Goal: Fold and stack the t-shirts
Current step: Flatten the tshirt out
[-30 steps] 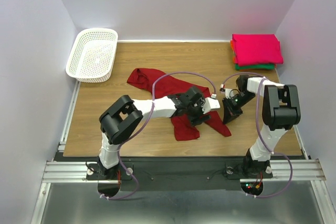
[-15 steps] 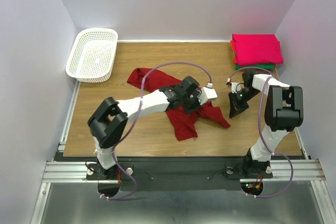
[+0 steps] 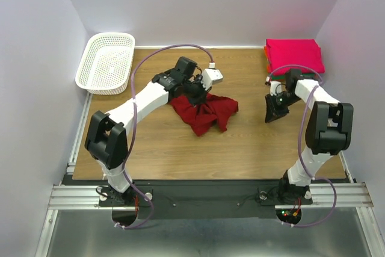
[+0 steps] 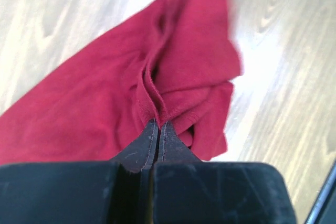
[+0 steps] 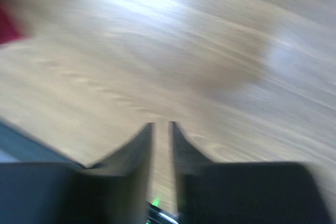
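A dark red t-shirt (image 3: pixel 206 112) lies bunched up in the middle of the table. My left gripper (image 3: pixel 195 93) is at the shirt's back edge, shut on a fold of its hem. In the left wrist view the fingertips (image 4: pixel 158 125) pinch the ribbed edge and the rest of the shirt (image 4: pixel 94 103) hangs over the wood. My right gripper (image 3: pixel 274 112) hovers to the right, apart from the shirt, with its jaws slightly open (image 5: pixel 161 125) and only bare wood between them. A folded stack with a pink t-shirt (image 3: pixel 295 56) on top sits at the back right corner.
A white lattice basket (image 3: pixel 99 88) stands at the back left corner. The right arm's forearm (image 3: pixel 304 88) crosses just in front of the folded stack. White walls close in the table on three sides.
My left gripper shut on the dark red shirt and pulled it back and left, bunching it up. My right gripper moved a little back and to the right.
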`<state>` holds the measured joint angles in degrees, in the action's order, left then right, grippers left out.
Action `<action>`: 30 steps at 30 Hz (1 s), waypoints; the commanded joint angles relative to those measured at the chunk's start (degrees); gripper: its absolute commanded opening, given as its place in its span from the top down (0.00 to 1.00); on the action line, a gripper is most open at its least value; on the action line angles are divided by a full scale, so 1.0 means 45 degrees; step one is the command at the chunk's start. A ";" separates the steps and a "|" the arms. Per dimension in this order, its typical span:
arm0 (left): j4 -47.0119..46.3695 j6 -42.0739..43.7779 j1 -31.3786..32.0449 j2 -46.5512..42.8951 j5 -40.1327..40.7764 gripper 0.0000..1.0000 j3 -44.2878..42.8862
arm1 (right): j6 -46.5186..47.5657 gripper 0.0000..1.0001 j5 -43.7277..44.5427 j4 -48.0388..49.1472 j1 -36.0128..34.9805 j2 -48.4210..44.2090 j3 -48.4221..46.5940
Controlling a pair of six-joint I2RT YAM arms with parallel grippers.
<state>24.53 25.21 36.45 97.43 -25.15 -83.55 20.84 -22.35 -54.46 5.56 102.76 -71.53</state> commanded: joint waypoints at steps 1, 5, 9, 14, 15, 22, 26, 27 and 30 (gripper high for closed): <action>0.0154 -0.0133 0.0338 0.0555 -0.1209 1.00 -0.0145 | 0.0057 0.68 -0.3543 -0.0750 -0.0298 -0.1428 -0.0415; -0.0354 -0.0875 -0.0227 0.1297 -0.1578 1.00 -0.0514 | -0.1285 0.39 -0.5738 0.1353 -0.1214 -0.2696 0.1457; -0.0393 -0.1909 -0.1183 0.2622 -0.2555 1.00 -0.1451 | -0.2579 0.39 -0.4840 0.4577 -0.2270 -0.3694 0.3197; -0.0121 -0.2283 -0.1986 0.3563 -0.3454 1.00 -0.2585 | -0.2853 0.39 -0.4759 0.5616 -0.3384 -0.2446 0.3492; -0.0043 -0.2224 -0.2044 0.3738 -0.3474 1.00 -0.2702 | -0.2989 0.39 -0.4799 0.5810 -0.3501 -0.2387 0.3570; 0.0114 -0.2126 -0.2064 0.4169 -0.3436 1.00 -0.3054 | -0.4395 0.39 -0.4583 0.8544 -0.4321 -0.2153 0.3630; 0.0212 -0.2106 -0.2181 0.4384 -0.3416 1.00 -0.3210 | -0.4552 0.40 -0.4857 0.8800 -0.4808 -0.1528 0.3219; 0.0231 -0.2107 -0.2239 0.4443 -0.3454 1.00 -0.3230 | -0.4553 0.40 -0.4838 0.8897 -0.4946 -0.1295 0.3219; 0.0270 -0.2126 -0.2298 0.4482 -0.3455 1.00 -0.3348 | -0.4534 0.41 -0.4351 0.8899 -0.5513 -0.0748 0.2907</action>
<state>24.97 15.92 26.85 117.36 -39.20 -95.57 1.39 -42.50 -18.48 -16.25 96.86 -55.88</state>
